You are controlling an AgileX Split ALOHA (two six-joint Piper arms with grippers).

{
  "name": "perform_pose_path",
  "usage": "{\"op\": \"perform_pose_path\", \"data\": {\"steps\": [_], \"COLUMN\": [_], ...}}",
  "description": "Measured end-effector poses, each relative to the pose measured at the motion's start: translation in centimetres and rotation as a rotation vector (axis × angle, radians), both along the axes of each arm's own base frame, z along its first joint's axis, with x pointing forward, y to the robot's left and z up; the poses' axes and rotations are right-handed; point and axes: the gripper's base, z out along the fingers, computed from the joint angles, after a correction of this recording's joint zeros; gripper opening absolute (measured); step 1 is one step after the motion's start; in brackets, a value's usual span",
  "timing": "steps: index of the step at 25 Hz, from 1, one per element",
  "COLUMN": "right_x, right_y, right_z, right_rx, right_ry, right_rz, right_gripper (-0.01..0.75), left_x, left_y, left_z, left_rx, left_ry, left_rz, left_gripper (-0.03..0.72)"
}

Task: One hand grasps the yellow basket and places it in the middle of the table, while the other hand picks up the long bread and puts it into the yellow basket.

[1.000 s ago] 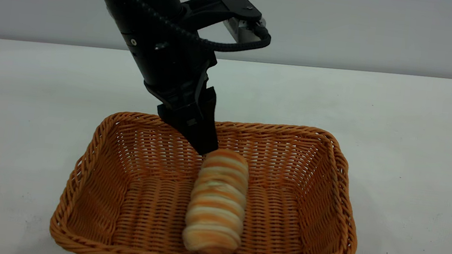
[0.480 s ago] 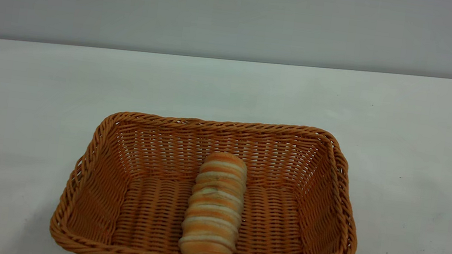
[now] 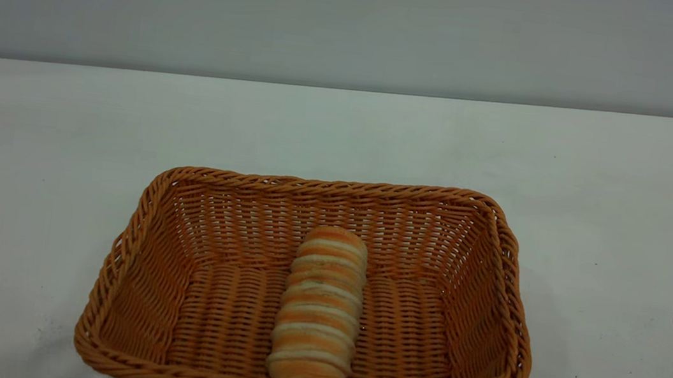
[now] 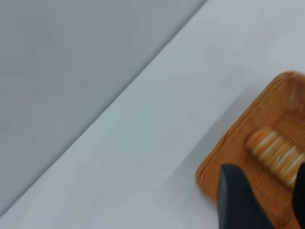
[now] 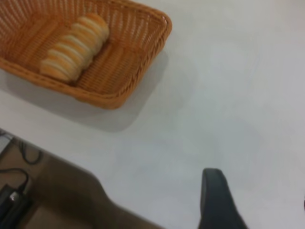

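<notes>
The yellow basket [image 3: 507,287] sits on the white table [image 3: 27,144], low and centre in the exterior view. The long bread [image 3: 319,306] lies lengthwise on the basket floor, free of any gripper. Neither arm shows in the exterior view. In the left wrist view my left gripper [image 4: 266,172] hangs open and empty above the basket [image 4: 224,157], apart from the bread [image 4: 276,150]. In the right wrist view my right gripper [image 5: 257,188] is open over bare table, well away from the basket [image 5: 143,71] and the bread [image 5: 74,45]; only one finger shows fully.
The table's far edge meets a grey wall [image 3: 357,18]. The right wrist view shows the table's near edge, with brown floor and black cables [image 5: 14,191] below it. Bare white tabletop surrounds the basket on all sides.
A second ago the left gripper was down in the basket at the bread's far end. It has since lifted up out of the exterior view. The bread now lies flat.
</notes>
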Motion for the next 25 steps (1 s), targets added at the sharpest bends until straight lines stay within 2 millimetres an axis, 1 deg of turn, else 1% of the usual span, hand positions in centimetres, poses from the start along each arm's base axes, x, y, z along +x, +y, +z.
{"op": "perform_pose_path", "data": {"steps": [3,5,6,7,10,13,16,20,25], "right_x": [0.2,0.2,0.2,0.2,0.2,0.2,0.2,0.2,0.2], "right_y": [0.0,0.0,0.0,0.0,0.1,0.1,0.1,0.1,0.2], "right_z": [-0.6,-0.6,-0.6,-0.6,-0.6,-0.6,-0.6,-0.6,-0.6], "right_rx": [-0.007,-0.007,-0.008,-0.008,-0.007,-0.004,0.001,0.003,0.005], "right_ry": [0.02,0.017,0.016,0.016,0.017,0.018,0.02,0.02,0.021], "right_rz": [0.0,0.0,0.001,0.001,0.001,0.003,0.006,0.007,0.008], "right_gripper": [0.411,0.411,0.411,0.411,0.411,0.411,0.411,0.411,0.394], "left_x": [-4.5,-8.0,-9.7,-11.0,-14.5,-16.3,-17.2,-17.9,-17.6], "left_y": [3.3,5.6,6.8,7.5,9.6,10.5,10.6,10.1,9.3], "left_z": [0.4,-0.3,-0.8,-1.7,-5.0,-8.8,-12.0,-14.4,-15.9], "left_rx": [-0.029,-0.061,-0.079,-0.091,-0.127,-0.129,-0.16,-0.216,-0.224], "left_ry": [-0.057,-0.083,-0.1,-0.1,-0.111,-0.077,-0.039,0.002,0.072], "left_rz": [0.082,0.133,0.152,0.165,0.192,0.199,0.169,0.118,0.087], "left_gripper": [0.359,0.359,0.359,0.359,0.359,0.359,0.359,0.359,0.359]}}
